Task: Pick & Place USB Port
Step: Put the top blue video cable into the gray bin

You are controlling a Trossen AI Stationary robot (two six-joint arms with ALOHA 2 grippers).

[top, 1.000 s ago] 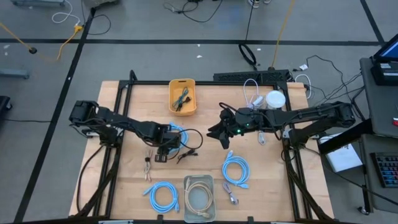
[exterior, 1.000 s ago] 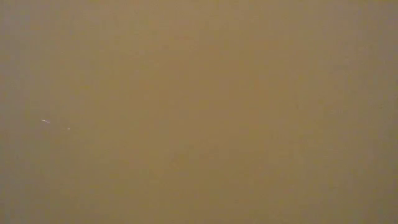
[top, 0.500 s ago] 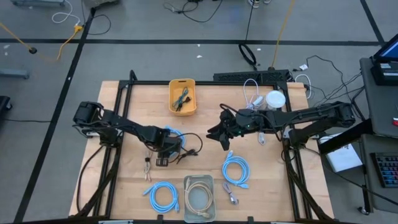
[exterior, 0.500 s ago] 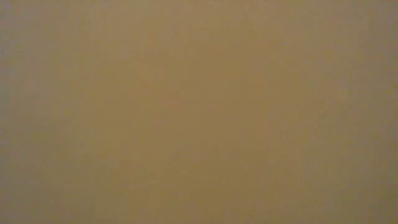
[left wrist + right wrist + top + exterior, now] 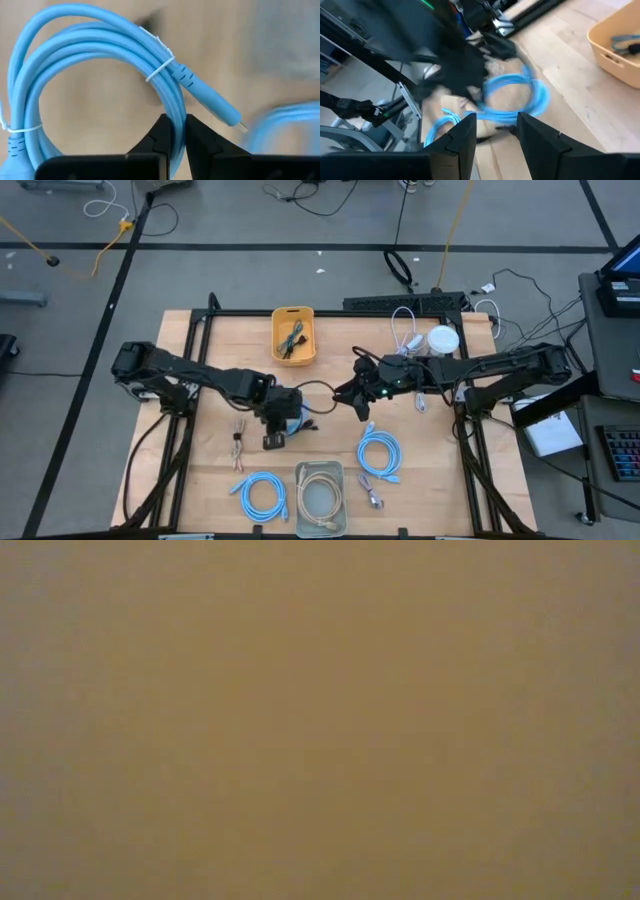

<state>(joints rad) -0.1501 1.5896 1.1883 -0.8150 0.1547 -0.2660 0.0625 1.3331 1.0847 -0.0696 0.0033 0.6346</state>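
Between the two dark fingers (image 5: 199, 142) of the left hand (image 5: 173, 131) runs a strand of a light blue coiled USB cable (image 5: 100, 65), and the fingers are pinched on it. The coil loops away ahead of the fingertips, bound by thin white ties. Its moulded plug (image 5: 210, 100) juts out just beyond the fingertips, its long axis slanting across the wooden worktop (image 5: 100, 105), the small metal tip pointing away from the coil. Seen from above, the left hand (image 5: 281, 423) sits near the middle of the worktop (image 5: 200, 480) with the blue cable (image 5: 294, 416) directly at its tips.

Farther off, the right hand (image 5: 353, 393) hovers well apart from that cable, its fingers (image 5: 462, 132) spread and holding nothing. Beyond the left hand toward the far edge stands a yellow bin (image 5: 293, 335) with dark cables inside. The low view shows only a flat tan blur.
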